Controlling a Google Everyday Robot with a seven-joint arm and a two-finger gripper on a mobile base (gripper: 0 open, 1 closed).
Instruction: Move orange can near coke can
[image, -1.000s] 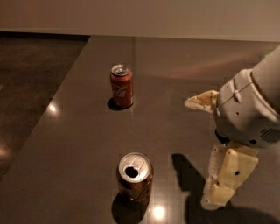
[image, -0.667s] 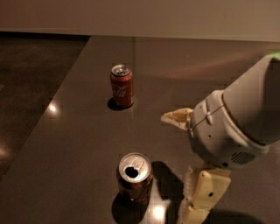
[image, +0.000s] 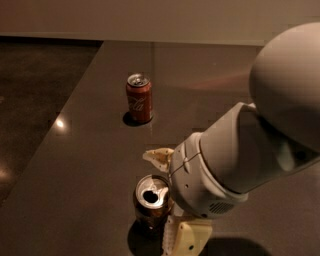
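The orange can (image: 150, 204) stands upright near the table's front edge, with brownish-orange sides and a silver top with a dark hole. The coke can (image: 139, 98) stands upright farther back, red with white script, well apart from the orange can. My gripper (image: 160, 202) is open, and its wrist comes in from the right. One cream finger (image: 159, 156) is just behind the orange can. The other finger (image: 184, 241) is in front of it on its right. The can's right side lies between the fingers and is partly hidden by the wrist.
The dark glossy table (image: 90, 150) has its left edge running diagonally, with dark floor (image: 35, 100) beyond it. My large grey arm (image: 260, 140) fills the right side and hides the table there. A pale wall (image: 150, 20) stands behind the table.
My gripper and arm have moved left from the right side of the table to the orange can, and the fingers now straddle it. Neither can has moved.
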